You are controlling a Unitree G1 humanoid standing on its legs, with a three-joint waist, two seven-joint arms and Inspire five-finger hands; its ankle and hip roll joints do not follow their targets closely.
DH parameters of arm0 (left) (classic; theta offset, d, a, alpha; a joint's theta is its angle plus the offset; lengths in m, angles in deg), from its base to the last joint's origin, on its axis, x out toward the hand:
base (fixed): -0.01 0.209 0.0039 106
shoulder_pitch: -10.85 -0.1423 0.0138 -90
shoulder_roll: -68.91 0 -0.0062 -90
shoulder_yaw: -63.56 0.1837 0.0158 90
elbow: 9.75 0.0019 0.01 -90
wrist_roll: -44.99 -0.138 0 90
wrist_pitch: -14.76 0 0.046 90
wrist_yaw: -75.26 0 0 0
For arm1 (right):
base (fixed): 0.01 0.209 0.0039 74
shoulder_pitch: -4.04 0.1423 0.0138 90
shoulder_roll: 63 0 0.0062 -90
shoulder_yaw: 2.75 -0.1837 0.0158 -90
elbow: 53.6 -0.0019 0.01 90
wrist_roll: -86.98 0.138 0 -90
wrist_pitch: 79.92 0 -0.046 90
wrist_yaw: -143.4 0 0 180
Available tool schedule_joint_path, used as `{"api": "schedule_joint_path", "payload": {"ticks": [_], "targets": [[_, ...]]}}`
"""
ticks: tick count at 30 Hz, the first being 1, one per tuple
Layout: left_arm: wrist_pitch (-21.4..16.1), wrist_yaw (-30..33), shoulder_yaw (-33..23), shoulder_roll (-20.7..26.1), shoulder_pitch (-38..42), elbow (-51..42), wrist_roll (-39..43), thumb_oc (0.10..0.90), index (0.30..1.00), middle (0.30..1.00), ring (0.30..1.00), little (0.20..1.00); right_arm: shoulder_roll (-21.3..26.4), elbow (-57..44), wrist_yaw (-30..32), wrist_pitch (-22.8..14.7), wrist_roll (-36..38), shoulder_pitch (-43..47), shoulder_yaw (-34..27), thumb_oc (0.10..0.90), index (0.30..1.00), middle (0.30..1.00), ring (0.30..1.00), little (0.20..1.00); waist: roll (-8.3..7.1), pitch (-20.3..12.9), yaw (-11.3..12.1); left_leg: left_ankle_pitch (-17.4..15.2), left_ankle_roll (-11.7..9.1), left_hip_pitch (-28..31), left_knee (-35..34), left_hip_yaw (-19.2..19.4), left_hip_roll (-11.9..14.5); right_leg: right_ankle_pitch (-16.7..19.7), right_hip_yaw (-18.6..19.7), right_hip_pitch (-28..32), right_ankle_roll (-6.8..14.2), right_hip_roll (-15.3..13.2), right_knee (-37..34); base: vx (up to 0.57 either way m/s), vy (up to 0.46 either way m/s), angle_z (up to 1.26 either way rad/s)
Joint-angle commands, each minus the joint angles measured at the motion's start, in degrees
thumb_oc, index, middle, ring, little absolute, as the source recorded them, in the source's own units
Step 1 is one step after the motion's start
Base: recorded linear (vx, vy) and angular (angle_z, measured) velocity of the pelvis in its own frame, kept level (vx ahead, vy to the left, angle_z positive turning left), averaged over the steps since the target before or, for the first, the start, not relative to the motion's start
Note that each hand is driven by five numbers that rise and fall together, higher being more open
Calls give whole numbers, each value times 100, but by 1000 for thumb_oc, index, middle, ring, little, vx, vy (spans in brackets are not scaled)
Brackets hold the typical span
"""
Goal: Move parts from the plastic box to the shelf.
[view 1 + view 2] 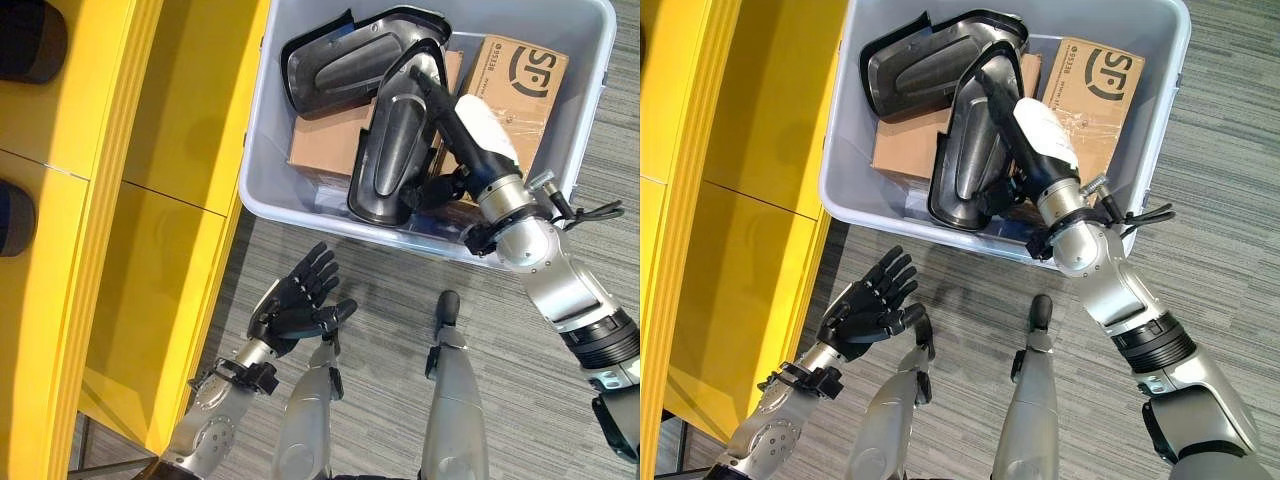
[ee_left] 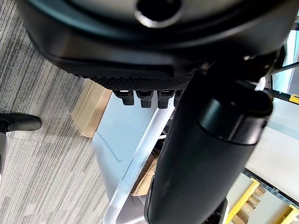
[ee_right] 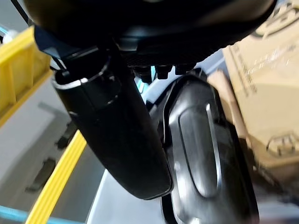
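In the upper centre of the frame, the right robot hand (image 1: 447, 120) reaches with spread fingers for a black moulded plastic part (image 1: 392, 150) tilted inside the pale grey plastic box (image 1: 590, 60): the pickup step, seemingly. It still needs lifting clear toward the yellow shelf (image 1: 120, 200) at left. The left robot hand (image 1: 298, 300) hovers spread, lower centre.

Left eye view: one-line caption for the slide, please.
Right hand reaches for a black part in the plastic box; left hand open beside the yellow shelf.
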Motion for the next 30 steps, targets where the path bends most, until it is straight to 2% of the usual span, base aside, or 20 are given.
{"api": "schedule_joint_path", "payload": {"ticks": [1,3,4,5,6,8,11,12,15,17,20,23,26,27,30], "targets": [[-335,-303,101,279,-140,-746,-39,900,1000,1000,1000,1000,64,-196,-242,-195,585,922,142,900,1000,1000,1000,1000,156,-22,41,-768,245,-290,619,93,-78,-854,-91,262,-371,259,-60,-1,-37,2],[-335,-311,93,310,-136,-723,-42,900,1000,1000,1000,1000,84,-131,-422,-314,838,911,220,900,1000,1000,1000,1000,134,-22,47,-746,244,-316,614,93,-62,-840,-103,239,-376,263,-60,3,-19,1],[-326,-300,89,329,-127,-710,-35,900,1000,1000,1000,1000,114,-201,-451,-398,1129,912,241,900,1000,1000,1000,1000,120,-22,45,-740,233,-331,613,93,-48,-843,-108,224,-372,267,-49,9,-40,3],[-342,-284,98,341,-126,-686,-72,900,1000,1000,1000,1000,90,-318,-461,-385,1727,872,223,900,1000,1000,1000,1000,94,-22,43,-727,236,-340,601,100,-41,-830,-113,218,-371,282,-52,8,-44,3],[-341,-278,99,344,-125,-687,-84,900,1000,1000,1000,1000,77,-355,-457,-406,1930,853,209,900,1000,1000,1000,1000,85,-22,41,-725,236,-348,604,104,-38,-825,-114,213,-371,284,-53,9,-52,4],[-390,-248,116,388,-143,-679,-52,900,1000,1000,1000,1000,-117,-838,-498,-451,3477,666,38,900,1000,1000,1000,1000,45,-22,11,-729,232,-385,637,124,-17,-820,-99,188,-365,303,-46,14,-38,7],[-438,-255,95,398,-164,-656,-77,900,1000,1000,1000,1000,-398,-1300,-492,-184,4157,417,-96,900,1000,1000,1000,1000,31,-22,-24,-733,239,-404,667,151,-8,-806,-65,163,-355,314,-36,32,-3,1],[-464,-251,125,404,-221,-640,-76,900,1000,1000,1000,1000,-533,-1459,-289,91,4597,223,-131,900,1000,1000,1000,1000,25,-22,-52,-862,201,-259,690,125,-16,-950,-36,294,-307,302,14,83,14,-1],[-492,-208,96,409,-262,-677,-47,900,1000,1000,1000,1000,-792,-1650,-82,595,5105,-111,-193,900,1000,1000,1000,1000,26,-22,-94,-872,219,-264,695,137,-23,-953,-1,278,-305,315,17,29,6,0],[-520,-202,82,407,-282,-670,-42,900,1000,1000,1000,1000,-923,-1666,79,658,5094,-343,-194,900,1000,1000,1000,1000,23,-22,-110,-867,230,-286,692,153,-25,-947,9,266,-307,326,7,0,0,0],[-564,-259,104,402,-307,-614,-77,900,1000,1000,1000,1000,-1169,-1369,176,769,5612,-558,-190,900,1000,1000,1000,1000,20,-22,-102,-866,252,-322,720,154,-21,-932,17,250,-323,340,3,5,-22,1],[-602,-294,133,425,-298,-569,-78,900,1000,1000,1000,1000,-1314,-992,259,588,5601,-549,-207,900,1000,1000,1000,1000,40,-22,-59,-863,265,-350,734,131,-29,-947,-13,249,-336,340,17,4,-22,-2],[-550,-289,163,437,-296,-593,-108,900,1000,1000,1000,1000,-1474,-447,501,586,5991,-465,-358,900,1000,1000,1000,1000,70,-22,10,-874,274,-382,775,92,-37,-985,-60,255,-353,317,59,10,-36,0],[-575,-323,197,430,-282,-535,-115,900,1000,1000,1000,1000,-1530,-53,777,393,6234,-324,-467,900,1000,1000,1000,1000,98,-22,47,-869,275,-388,770,81,-36,-1010,-80,252,-367,311,85,0,0,0],[-554,-352,235,428,-257,-512,-79,900,1000,1000,1000,1000,-1476,518,690,89,6409,6,-689,900,1000,1000,1000,1000,146,-22,100,-886,272,-398,791,58,-47,-1050,-93,255,-391,311,111,0,0,0]]}}
